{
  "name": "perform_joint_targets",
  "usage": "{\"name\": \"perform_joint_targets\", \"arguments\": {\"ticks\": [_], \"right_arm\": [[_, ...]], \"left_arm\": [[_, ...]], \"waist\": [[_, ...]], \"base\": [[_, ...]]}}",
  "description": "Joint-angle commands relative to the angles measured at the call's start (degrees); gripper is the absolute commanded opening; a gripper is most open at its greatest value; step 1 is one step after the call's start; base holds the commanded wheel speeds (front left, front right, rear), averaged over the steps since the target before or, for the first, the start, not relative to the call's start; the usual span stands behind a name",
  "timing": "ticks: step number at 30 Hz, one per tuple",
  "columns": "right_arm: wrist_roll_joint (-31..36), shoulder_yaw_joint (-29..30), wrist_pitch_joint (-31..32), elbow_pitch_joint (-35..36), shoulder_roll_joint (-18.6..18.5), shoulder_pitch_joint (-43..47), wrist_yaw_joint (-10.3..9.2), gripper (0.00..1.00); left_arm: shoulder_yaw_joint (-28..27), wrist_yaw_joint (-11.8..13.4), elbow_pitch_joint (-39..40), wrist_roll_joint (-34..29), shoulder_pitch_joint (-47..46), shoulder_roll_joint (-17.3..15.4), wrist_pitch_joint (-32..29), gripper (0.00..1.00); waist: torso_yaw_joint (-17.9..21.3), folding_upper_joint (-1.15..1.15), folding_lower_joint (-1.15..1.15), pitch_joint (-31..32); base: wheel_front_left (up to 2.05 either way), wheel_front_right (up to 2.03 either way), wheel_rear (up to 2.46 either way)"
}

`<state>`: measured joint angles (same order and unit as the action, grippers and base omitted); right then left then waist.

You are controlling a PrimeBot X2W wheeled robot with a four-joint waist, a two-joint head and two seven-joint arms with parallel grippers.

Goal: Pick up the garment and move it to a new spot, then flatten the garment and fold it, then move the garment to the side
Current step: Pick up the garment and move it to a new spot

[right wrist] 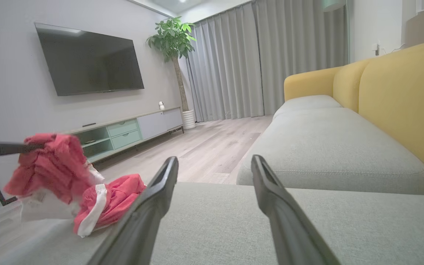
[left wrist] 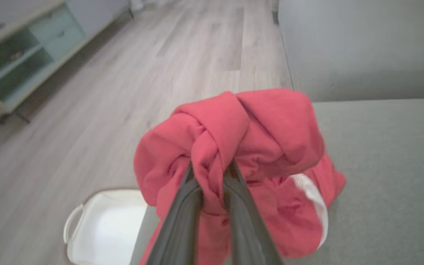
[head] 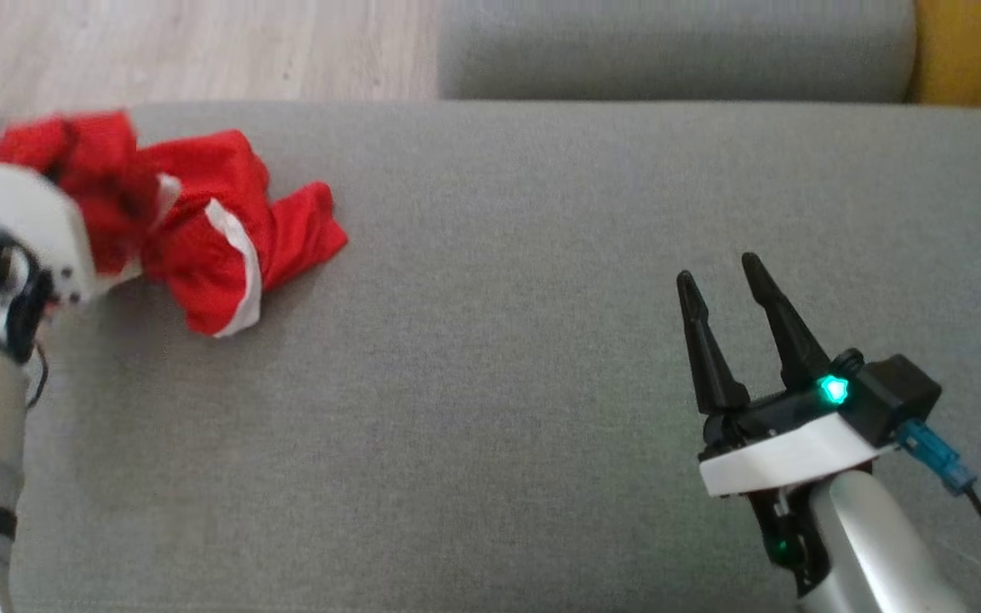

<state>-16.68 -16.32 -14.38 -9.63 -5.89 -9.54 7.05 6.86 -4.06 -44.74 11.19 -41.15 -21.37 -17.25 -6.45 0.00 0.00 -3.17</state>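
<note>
Spreading wide under both arms, the grey sofa seat takes up most of the scene. A second grey cushion lies at the far side, and pale wooden floor runs beyond the far-left edge. The red garment, trimmed with a white stripe, sits crumpled at the far-left corner of the seat, close to the edge beside the floor. One bunch of it is raised off the cushion while the rest lies in a heap on the seat below. A white basket with a handle stands on the floor just beside that seat edge. The left gripper is clenched on a twisted fold of the garment, the cloth pinched between its two dark fingers. The right gripper is at the near right, well apart from the garment, its fingers spread and holding nothing, above bare cushion.
</note>
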Motion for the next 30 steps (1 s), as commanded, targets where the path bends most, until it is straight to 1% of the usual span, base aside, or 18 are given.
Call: {"name": "perform_joint_targets", "arguments": {"ticks": [1, 5, 9, 15, 16, 17, 20, 23, 24, 25, 28, 30], "right_arm": [[-0.43, -0.81, -0.62, 1.6, 0.67, 0.24, 0.44, 1.0], [-0.28, -0.76, -0.62, 1.47, 1.21, 0.75, 0.44, 1.0], [-0.09, -0.79, -0.62, 1.55, 1.54, 0.59, 0.44, 1.0], [-0.06, -0.79, -0.62, 1.69, 1.67, 0.05, 0.44, 1.0], [-0.06, -0.95, -0.62, 1.91, 1.57, -0.26, 0.44, 1.0], [-0.09, -0.93, -0.62, 2.02, 1.49, -0.4, 0.44, 1.0], [-0.18, -1.15, -0.62, 2.27, 1.29, -0.71, 0.44, 1.0], [-0.36, -1.12, -0.62, 2.4, 1.08, -1.02, 0.44, 1.0], [-0.44, -1.29, -0.62, 2.42, 1.05, -1.21, 0.44, 1.0], [-0.44, -1.29, -0.62, 2.42, 1.05, -1.21, 0.44, 1.0], [-0.69, -1.52, -0.62, 2.55, 0.97, -1.73, 0.44, 1.0], [-0.89, -1.47, -0.62, 2.69, 0.78, -2.0, 0.44, 1.0]], "left_arm": [[-0.34, -0.39, 4.93, -1.22, -4.07, -2.99, 0.67, 0.0], [2.91, -1.22, 14.6, -2.84, -5.42, -2.68, -0.88, 0.0], [5.57, -2.19, 25.42, -1.81, -5.87, -1.32, -3.34, 0.0], [9.68, -2.76, 39.4, 2.33, -4.07, 3.82, -5.64, 0.0], [11.12, -2.85, 41.99, 4.11, -2.66, 6.0, -5.34, 0.0], [11.87, -2.89, 42.71, 5.12, -1.68, 7.18, -4.9, 0.0], [14.55, -2.98, 42.14, 5.76, 1.92, 9.11, -2.09, 0.0], [17.23, -3.06, 36.78, 6.0, 6.08, 11.28, 3.46, 0.0], [18.22, -3.08, 34.05, 5.26, 7.15, 11.41, 5.55, 0.0], [18.22, -3.08, 34.05, 5.26, 7.15, 11.41, 5.55, 0.0], [20.74, -3.04, 24.03, 3.53, 9.81, 12.25, 11.57, 0.0], [22.21, -2.92, 16.95, 2.41, 10.69, 12.87, 14.4, 0.0]], "waist": [[-0.39, 0.0, 0.0, 2.23], [1.05, 0.0, 0.0, 3.99], [4.39, 0.0, 0.0, 4.81], [11.17, 0.0, 0.0, 4.78], [13.44, 0.0, 0.0, 4.37], [14.4, 0.0, 0.0, 4.13], [17.38, 0.0, 0.0, 3.2], [19.72, 0.0, 0.0, 2.21], [20.57, 0.0, 0.0, 1.85], [20.57, 0.0, 0.0, 1.85], [22.62, 0.0, 0.0, 0.99], [23.5, 0.0, 0.0, 0.29]], "base": [[0.0, 0.0, 0.0], [0.0, 0.0, 0.0], [0.0, 0.0, 0.0], [0.0, 0.0, 0.0], [0.0, 0.0, 0.0], [0.0, 0.0, 0.0], [0.0, 0.0, 0.0], [0.0, 0.0, 0.0], [0.0, 0.0, 0.0], [0.0, 0.0, 0.0], [0.0, 0.0, 0.0], [0.0, 0.0, 0.0]]}}
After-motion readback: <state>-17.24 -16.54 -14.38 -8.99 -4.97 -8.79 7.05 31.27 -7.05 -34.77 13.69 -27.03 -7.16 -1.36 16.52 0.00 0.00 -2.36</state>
